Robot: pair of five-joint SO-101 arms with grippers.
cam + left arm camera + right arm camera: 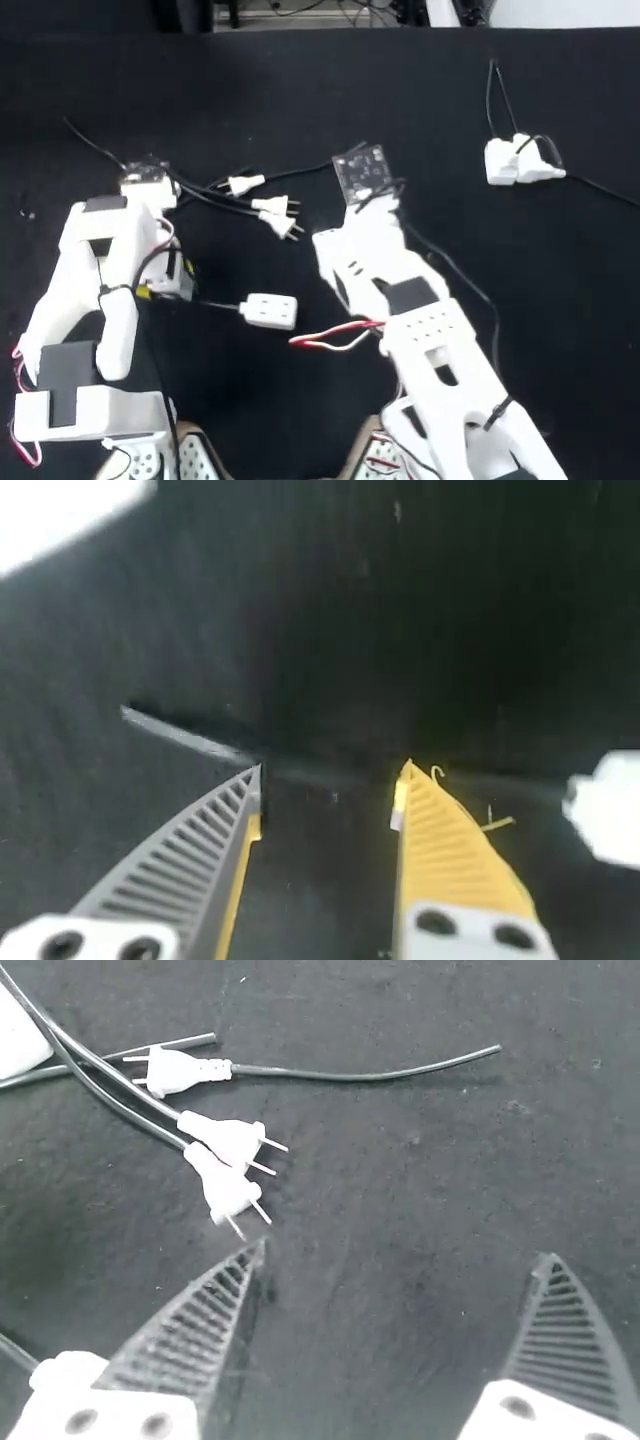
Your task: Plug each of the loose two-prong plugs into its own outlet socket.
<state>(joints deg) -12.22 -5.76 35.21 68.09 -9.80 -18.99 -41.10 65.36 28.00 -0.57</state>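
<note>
Three white two-prong plugs on black cables lie close together mid-table: one, a second and a third. A white outlet socket lies nearer the front, its cable running left. My right gripper is open wide above bare black cloth, with the plugs just beyond one fingertip. My left gripper is open, low over the cloth beside that cable; the white blur at the edge looks like the socket.
A second white socket block with a cable attached sits at the far right. Black cables trail across the cloth between the arms. Red and white robot wires hang beside the right arm.
</note>
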